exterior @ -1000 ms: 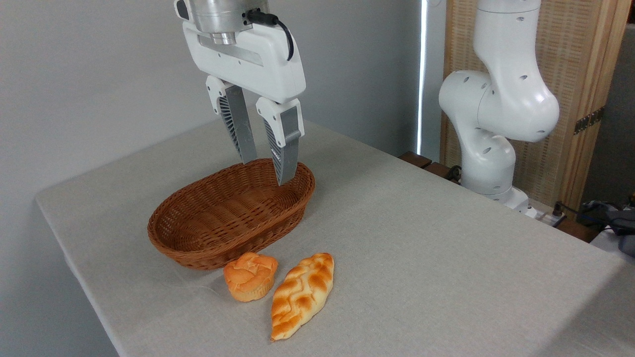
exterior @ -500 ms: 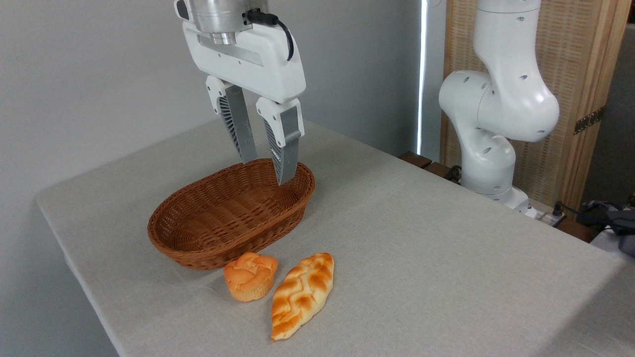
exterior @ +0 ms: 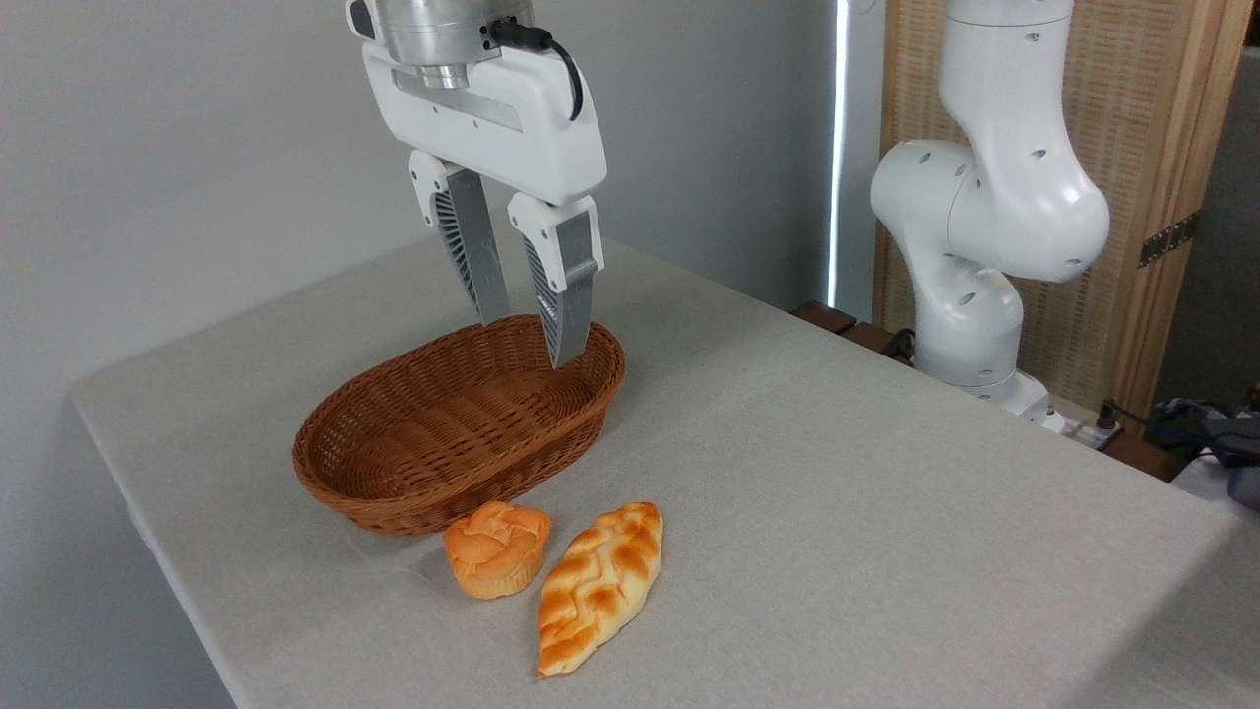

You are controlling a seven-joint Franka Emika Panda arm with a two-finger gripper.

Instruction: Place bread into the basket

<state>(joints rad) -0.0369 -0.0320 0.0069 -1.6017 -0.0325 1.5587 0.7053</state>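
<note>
Gripper (exterior: 527, 343) hangs above basket (exterior: 433, 448), fingers parted, pointing down.

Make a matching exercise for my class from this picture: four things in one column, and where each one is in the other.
Things:
1. bread
2. bun
3. basket
4. gripper

Places:
A. up in the air over the basket's far end
B. nearest the table's front edge
C. between the basket and the bread
D. on the table behind the bun

Pairs: 1-B, 2-C, 3-D, 4-A

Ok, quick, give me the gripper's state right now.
Gripper: open, holding nothing, hanging above the far end of the basket. The bread lies untouched on the table.
</note>
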